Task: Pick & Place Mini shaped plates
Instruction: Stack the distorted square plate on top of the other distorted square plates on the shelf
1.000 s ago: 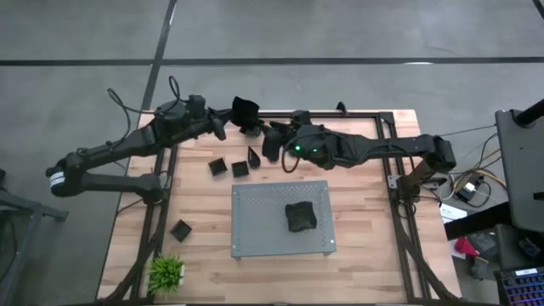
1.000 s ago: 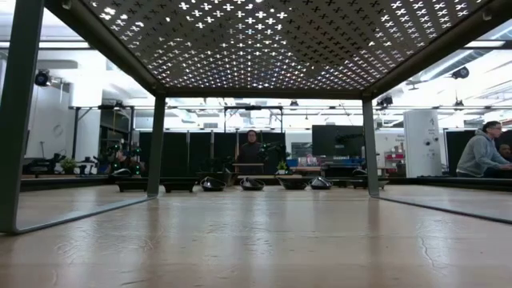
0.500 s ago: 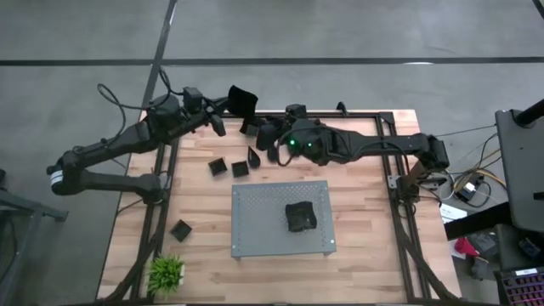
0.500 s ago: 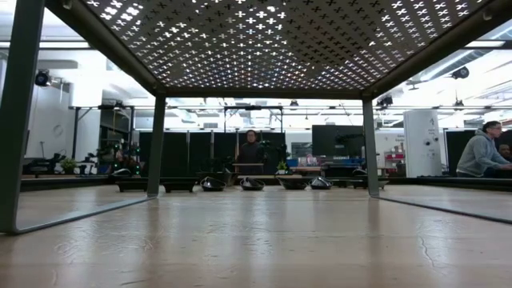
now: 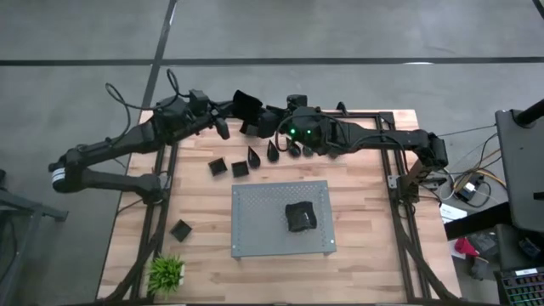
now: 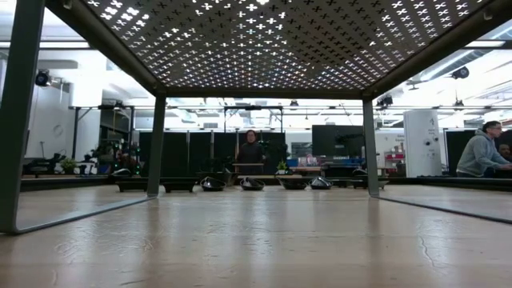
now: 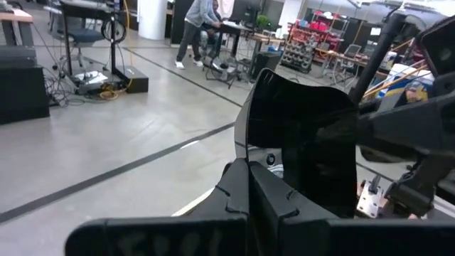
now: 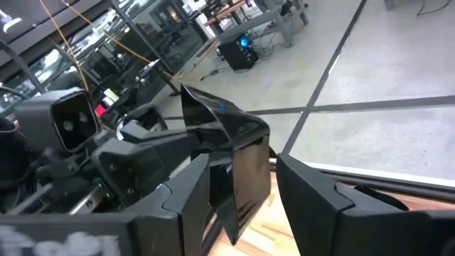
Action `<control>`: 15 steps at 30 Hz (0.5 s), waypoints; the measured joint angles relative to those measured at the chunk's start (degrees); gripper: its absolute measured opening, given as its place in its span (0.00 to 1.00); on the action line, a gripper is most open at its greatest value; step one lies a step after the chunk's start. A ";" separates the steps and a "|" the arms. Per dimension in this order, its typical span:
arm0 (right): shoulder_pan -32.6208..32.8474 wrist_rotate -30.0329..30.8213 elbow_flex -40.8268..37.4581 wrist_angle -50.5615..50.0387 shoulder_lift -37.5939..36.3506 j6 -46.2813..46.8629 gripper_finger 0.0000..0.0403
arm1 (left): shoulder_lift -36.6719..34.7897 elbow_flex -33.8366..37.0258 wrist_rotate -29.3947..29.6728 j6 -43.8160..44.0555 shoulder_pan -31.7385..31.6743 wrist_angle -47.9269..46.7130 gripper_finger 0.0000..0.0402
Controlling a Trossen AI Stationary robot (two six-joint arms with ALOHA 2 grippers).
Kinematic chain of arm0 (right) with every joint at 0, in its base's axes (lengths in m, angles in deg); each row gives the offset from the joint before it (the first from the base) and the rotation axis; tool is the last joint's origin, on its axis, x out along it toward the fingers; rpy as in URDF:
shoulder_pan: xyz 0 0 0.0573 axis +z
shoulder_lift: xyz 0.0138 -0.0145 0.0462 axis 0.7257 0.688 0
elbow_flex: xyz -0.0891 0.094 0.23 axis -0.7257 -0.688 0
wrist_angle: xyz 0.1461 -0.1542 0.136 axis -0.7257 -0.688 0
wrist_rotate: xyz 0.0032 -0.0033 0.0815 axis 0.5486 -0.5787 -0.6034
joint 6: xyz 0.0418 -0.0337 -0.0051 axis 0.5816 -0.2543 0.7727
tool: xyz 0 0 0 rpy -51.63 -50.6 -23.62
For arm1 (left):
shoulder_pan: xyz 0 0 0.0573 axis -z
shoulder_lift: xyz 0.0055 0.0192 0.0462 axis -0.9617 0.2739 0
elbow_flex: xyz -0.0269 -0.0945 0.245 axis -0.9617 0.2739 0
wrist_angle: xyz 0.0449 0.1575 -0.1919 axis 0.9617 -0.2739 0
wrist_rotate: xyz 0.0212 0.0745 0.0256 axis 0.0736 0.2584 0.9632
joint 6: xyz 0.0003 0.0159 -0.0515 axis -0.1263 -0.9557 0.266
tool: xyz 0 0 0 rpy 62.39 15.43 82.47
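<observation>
Currently the left gripper (image 5: 231, 109) sits clamped tight on a black square plate (image 5: 247, 107), held up off the table (image 5: 365, 263) near its far edge. In the left wrist view that plate (image 7: 302, 142) stands on edge between the fingers (image 7: 245, 188), glossy, with a raised rim and rounded corners. The right gripper (image 5: 265, 124) has met it there, fingers partly open with the plate (image 8: 231, 153) between them; right wrist view shows the fingers (image 8: 313, 199) on either side, contact not clear.

Other mini plates on the table:
- two black square ones (image 5: 218, 167) and (image 5: 240, 169) side by side just beyond the far left corner of the grey perforated board (image 5: 280, 219)
- two teardrop ones (image 5: 253, 156) and (image 5: 274, 152) lying flat, next to them toward the far edge
- a few more dark pieces (image 5: 294, 151) under the right arm, shapes unclear
- one square plate (image 5: 181, 229) alone near the left edge
- a dark clump of plates (image 5: 300, 216) on top of the board

Green plant (image 5: 167, 273) at the near left corner.
</observation>
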 joint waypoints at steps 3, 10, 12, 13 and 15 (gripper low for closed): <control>0.04 -0.04 -0.18 -0.15 0.00 0.00 0.38 | 0.58 -0.31 -0.02 0.04 0.40 0.22 0.00; -0.13 0.02 -0.35 -0.24 0.00 0.00 0.36 | 2.10 -0.33 -0.16 0.23 1.52 0.17 0.00; -0.27 0.04 -0.37 -0.51 0.00 0.02 0.35 | 2.13 -0.33 -0.17 0.28 1.88 0.20 0.00; -0.34 0.04 -0.39 -0.66 0.00 0.02 0.34 | 2.15 -0.33 -0.15 0.28 2.10 0.23 0.00; -0.51 0.04 -0.39 -0.77 0.00 0.12 0.33 | 2.03 -0.33 -0.15 0.32 2.45 0.73 0.00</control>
